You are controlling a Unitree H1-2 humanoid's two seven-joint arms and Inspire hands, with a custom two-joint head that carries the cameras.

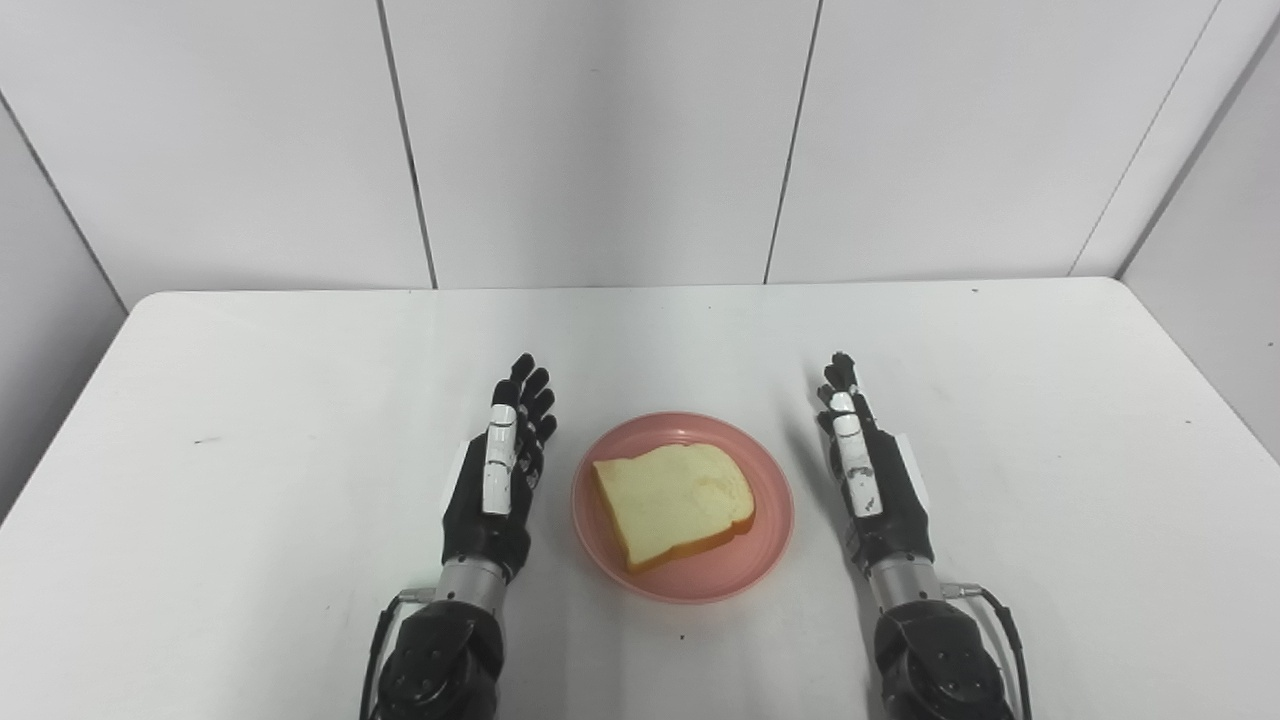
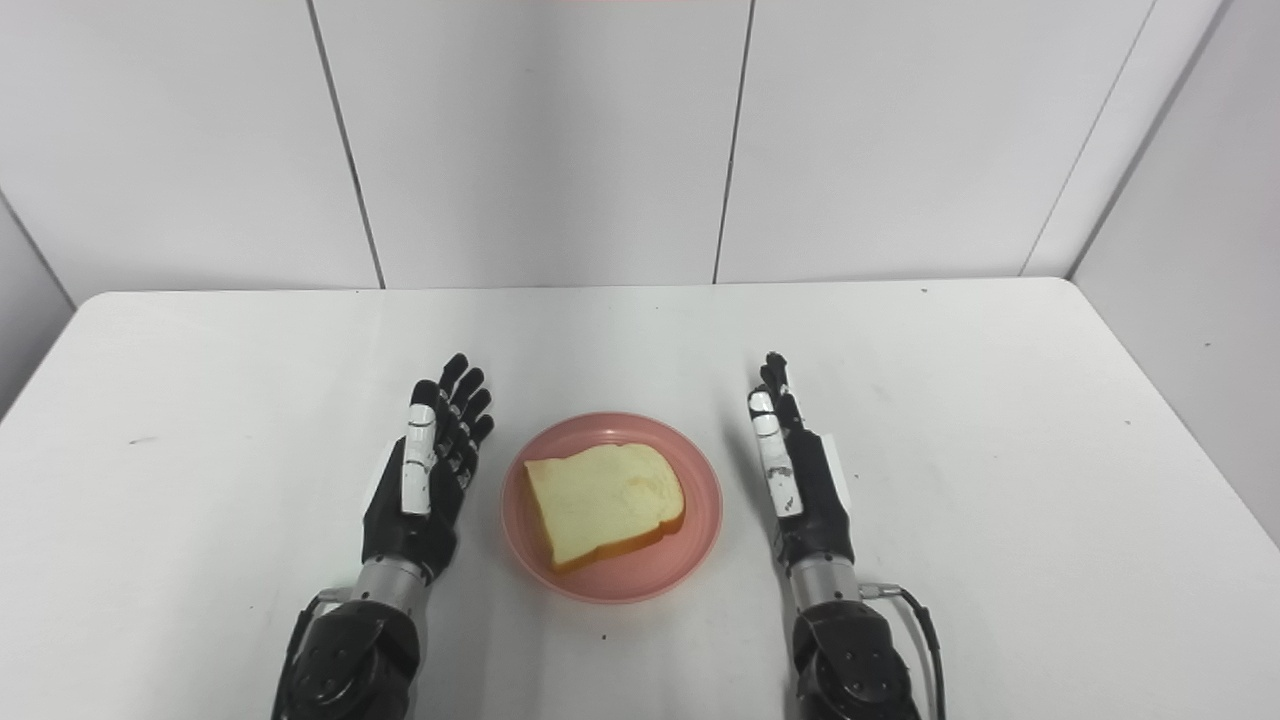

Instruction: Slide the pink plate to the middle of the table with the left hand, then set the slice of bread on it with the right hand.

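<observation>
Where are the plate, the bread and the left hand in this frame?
plate (image 1: 770, 520): left eye view, bare rim on its right side.
bread (image 1: 672, 500): left eye view, middle of the slice's top face.
left hand (image 2: 415, 490): right eye view, back of the hand.

Looks like robot test lab or staged booth. Plain rounded-corner white table (image 1: 300, 400) boxed in by bare white wall panels with dark seams (image 1: 600, 140). No household fittings; black robotic arms at near edge.
</observation>
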